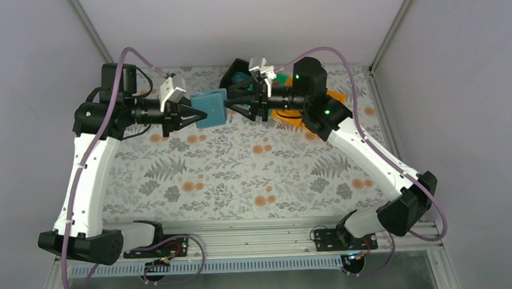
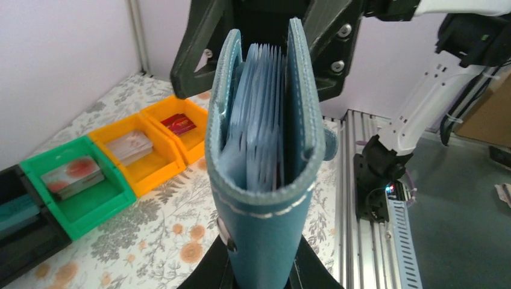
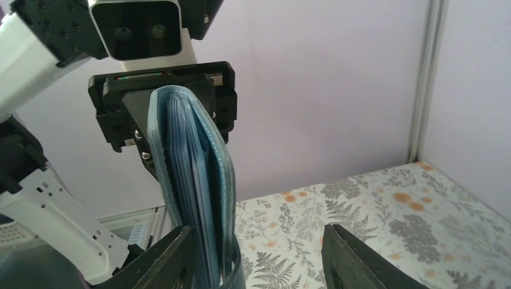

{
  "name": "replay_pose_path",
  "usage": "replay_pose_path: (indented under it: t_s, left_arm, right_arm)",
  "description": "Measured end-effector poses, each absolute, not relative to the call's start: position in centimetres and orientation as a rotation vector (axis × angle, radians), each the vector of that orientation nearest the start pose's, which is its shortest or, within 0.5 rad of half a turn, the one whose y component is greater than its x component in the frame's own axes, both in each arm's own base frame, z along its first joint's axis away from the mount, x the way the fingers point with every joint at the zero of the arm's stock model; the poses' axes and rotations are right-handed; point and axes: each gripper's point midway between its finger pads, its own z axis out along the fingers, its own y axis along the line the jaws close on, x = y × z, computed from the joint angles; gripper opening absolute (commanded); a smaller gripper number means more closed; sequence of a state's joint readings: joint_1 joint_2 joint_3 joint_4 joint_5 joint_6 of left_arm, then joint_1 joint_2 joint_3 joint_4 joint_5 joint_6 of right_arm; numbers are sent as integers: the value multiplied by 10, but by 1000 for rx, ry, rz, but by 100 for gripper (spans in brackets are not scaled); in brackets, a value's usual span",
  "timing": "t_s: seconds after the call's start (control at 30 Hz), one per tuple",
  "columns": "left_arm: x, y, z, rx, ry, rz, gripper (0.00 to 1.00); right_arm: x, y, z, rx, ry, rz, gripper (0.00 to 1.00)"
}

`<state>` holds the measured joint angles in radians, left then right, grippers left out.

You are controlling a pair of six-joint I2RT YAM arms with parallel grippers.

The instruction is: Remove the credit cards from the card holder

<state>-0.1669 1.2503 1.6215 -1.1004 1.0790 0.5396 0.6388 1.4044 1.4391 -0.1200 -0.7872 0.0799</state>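
1. Card holder: held off the bench in the upper centre of the top view, between the two arms. It is a blue-teal bifold with a stitched edge.

2. Left fingers: closed on the card holder at its folded end. In the left wrist view they clamp it at the bottom centre of the frame. The open edge points up the frame and the two covers are spread apart.

3. Interior: lighter blue pocket leaves stand in a fan between the covers. Whether a card remains among them cannot be told.

4. Right fingers: open and set well apart, gripping nothing. In the right wrist view the free edge of the card holder hangs between them. It is close against the finger at lower left and well apart from the one at lower right.

5. Credit cards, at the left of the left wrist view, each lying in a bin on the bench:
- red card in the far orange bin;
- pale card in the near orange bin;
- pale card with red marks in the green bin;
- teal card in the black bin, cut by the frame edge.

6. The four bins stand in a row, touching side to side.
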Motion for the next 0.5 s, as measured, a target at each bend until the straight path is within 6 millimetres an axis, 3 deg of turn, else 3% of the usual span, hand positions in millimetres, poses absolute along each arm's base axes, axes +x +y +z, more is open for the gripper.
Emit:
replay_pose_path:
  t_s: [0.23,0.43,0.5]
  left_arm:
    - [222,-195,408,1192,1618,-1034,2]
    - [216,-196,408,1214,1593,-1057,2]
    - [216,-196,408,1209,1598,-1063,2]
  right_arm:
    - [254,350,426,-1123,1386,1217,41]
    - [247,354,425,-1168,1372,1240,55]
    - [247,358,427,-1192,1363,1232,51]
